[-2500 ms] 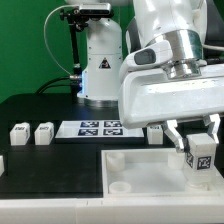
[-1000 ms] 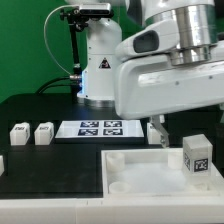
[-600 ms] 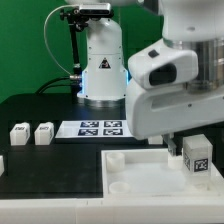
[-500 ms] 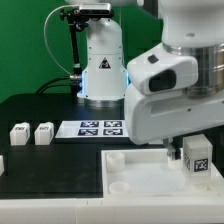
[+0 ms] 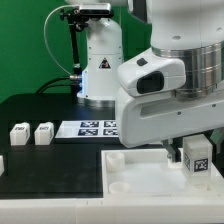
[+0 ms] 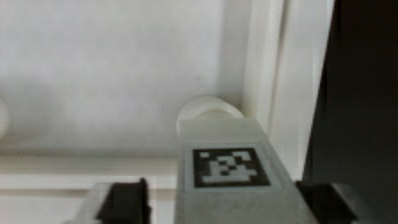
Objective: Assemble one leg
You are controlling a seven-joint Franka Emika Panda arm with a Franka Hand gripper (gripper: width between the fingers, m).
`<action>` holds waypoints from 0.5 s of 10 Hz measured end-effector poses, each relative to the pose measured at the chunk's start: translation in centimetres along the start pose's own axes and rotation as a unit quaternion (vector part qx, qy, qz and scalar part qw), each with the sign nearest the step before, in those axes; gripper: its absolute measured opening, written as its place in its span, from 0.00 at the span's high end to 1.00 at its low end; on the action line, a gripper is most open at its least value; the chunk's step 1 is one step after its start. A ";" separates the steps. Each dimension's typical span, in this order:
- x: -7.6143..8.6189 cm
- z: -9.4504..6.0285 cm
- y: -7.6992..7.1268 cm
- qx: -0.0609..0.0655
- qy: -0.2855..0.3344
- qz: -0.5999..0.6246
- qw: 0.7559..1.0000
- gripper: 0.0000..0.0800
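One leg [image 5: 197, 157], a small white block with a black-and-white marker, stands upright in the corner socket of the large white tray-like piece [image 5: 140, 177], at the exterior view's right. In the wrist view the same leg [image 6: 226, 160] sits between my two dark fingers [image 6: 121, 201], with a gap on the left only. My gripper [image 6: 224, 206] is open and straddles the leg without gripping it. In the exterior view the arm's white body hides most of the gripper [image 5: 183, 150].
Two more legs [image 5: 19, 131] [image 5: 43, 132] stand on the black table at the exterior view's left, and a third shows at the left edge [image 5: 1, 165]. The marker board [image 5: 92, 127] lies behind the tray. A white robot base [image 5: 100, 65] stands at the back.
The fingers were closed around the leg, then let go and moved down slightly. The hand has turned in place over the tray. The leg has stayed upright in the corner.
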State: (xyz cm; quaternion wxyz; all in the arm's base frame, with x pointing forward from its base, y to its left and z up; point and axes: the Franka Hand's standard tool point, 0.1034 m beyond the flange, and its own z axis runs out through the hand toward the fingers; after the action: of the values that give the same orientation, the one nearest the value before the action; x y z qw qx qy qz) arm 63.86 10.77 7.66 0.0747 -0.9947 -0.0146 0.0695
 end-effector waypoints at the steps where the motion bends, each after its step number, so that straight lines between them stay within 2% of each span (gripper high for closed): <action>1: 0.0 0.0 0.0 0.000 0.000 0.052 0.999 0.64; 3: 0.1 0.1 -0.1 0.000 0.004 0.159 0.987 0.64; 5: -0.5 0.4 -1.0 0.004 0.058 0.306 0.950 0.64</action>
State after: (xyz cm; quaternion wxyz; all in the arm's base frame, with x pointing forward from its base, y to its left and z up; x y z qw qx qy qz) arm 63.33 11.80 7.50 0.0544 -0.9533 0.2953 0.0310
